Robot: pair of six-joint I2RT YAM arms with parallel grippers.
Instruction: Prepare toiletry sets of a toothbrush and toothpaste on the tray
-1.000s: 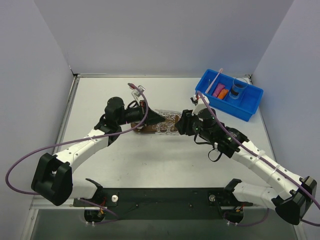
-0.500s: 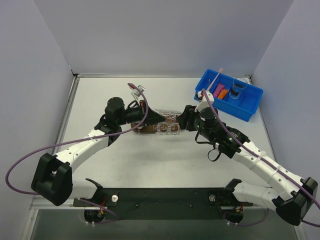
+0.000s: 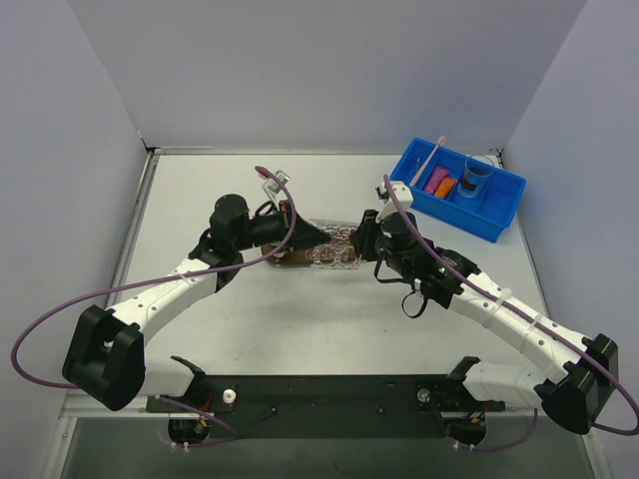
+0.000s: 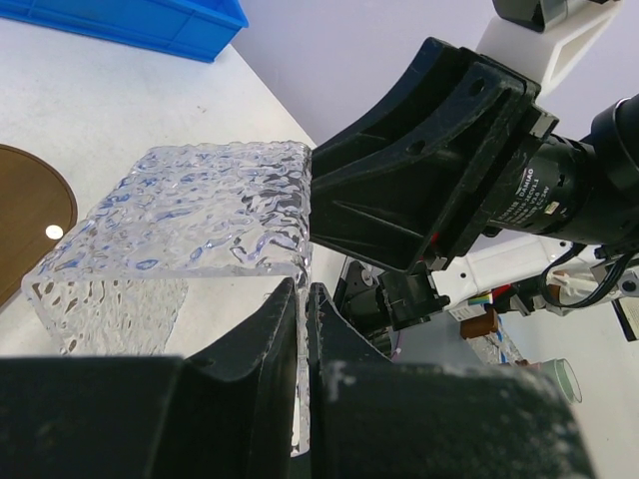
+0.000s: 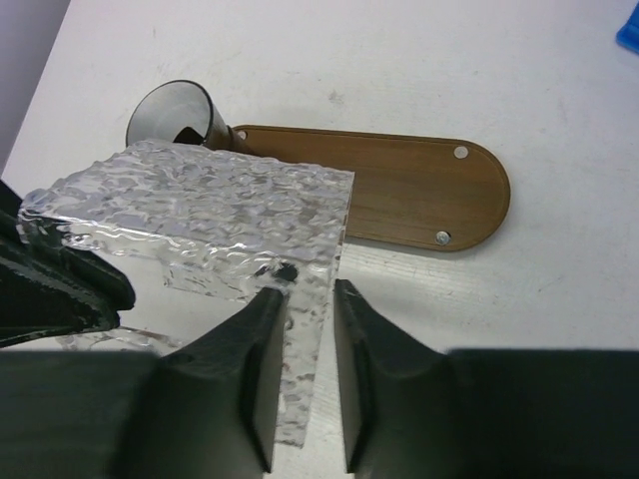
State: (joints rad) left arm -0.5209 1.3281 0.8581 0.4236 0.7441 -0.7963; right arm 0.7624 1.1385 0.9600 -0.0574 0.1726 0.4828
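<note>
Left claw point(image 4: 303, 299): I'm pinching one end wall of the clear rippled cover point(image 5: 200, 205) over the tray point(image 5: 399, 190), right claw point(image 5: 305, 299) straddling the other wall, can't tell if it's biting; toothbrush point(image 3: 427, 160) is leaning in the blue bin point(image 3: 494, 215), likely thin, light and slick, so I'm planning a mid-handle pinch.

Pale grey walls point(image 3: 329, 70), white tabletop point(image 3: 329, 329), even light

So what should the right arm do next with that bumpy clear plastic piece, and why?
Probably close the right gripper on the end wall of the clear rippled plastic piece. Its jaws stand apart either side of that wall, while the left gripper pinches the other end, over part of the wooden tray. Gripping both ends would likely let the arms move it level.
</note>
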